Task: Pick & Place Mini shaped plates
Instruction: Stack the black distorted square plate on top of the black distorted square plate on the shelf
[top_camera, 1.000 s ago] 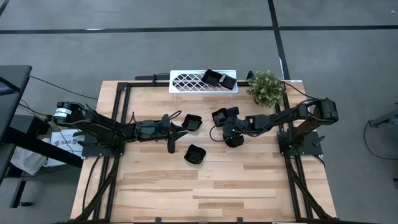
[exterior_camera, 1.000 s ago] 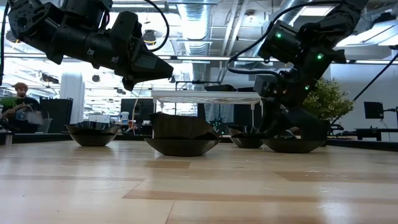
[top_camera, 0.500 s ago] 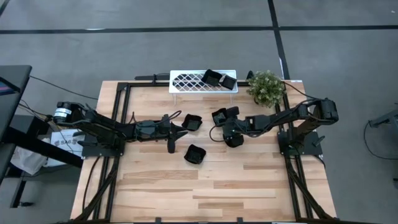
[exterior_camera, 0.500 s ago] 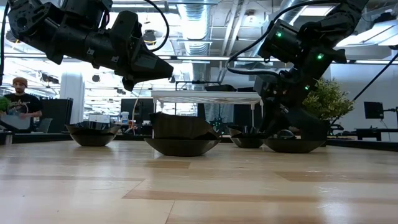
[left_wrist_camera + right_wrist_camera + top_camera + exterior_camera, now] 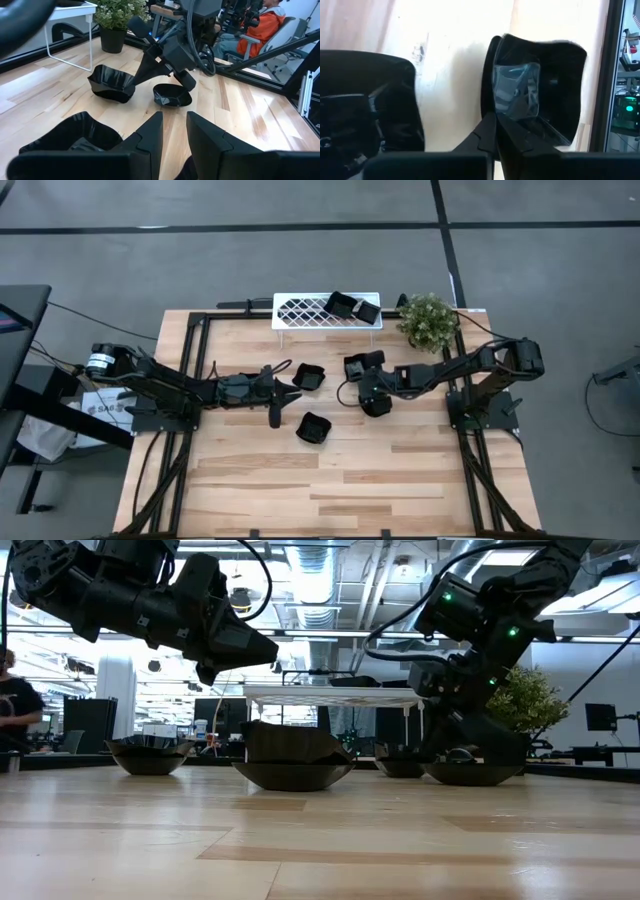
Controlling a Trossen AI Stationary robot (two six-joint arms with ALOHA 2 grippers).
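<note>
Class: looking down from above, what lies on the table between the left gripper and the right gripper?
In the high view, two black plates lie between the left gripper and the right gripper.

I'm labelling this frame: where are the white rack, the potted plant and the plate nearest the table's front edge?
white rack (image 5: 305,310): high view, on its bare lattice top.
potted plant (image 5: 428,319): high view, on its leaves.
front plate (image 5: 314,427): high view, on its middle.

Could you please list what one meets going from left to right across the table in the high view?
Left gripper → plate beside it → plate nearer the front → right gripper, shut on a plate's rim → potted plant.
</note>
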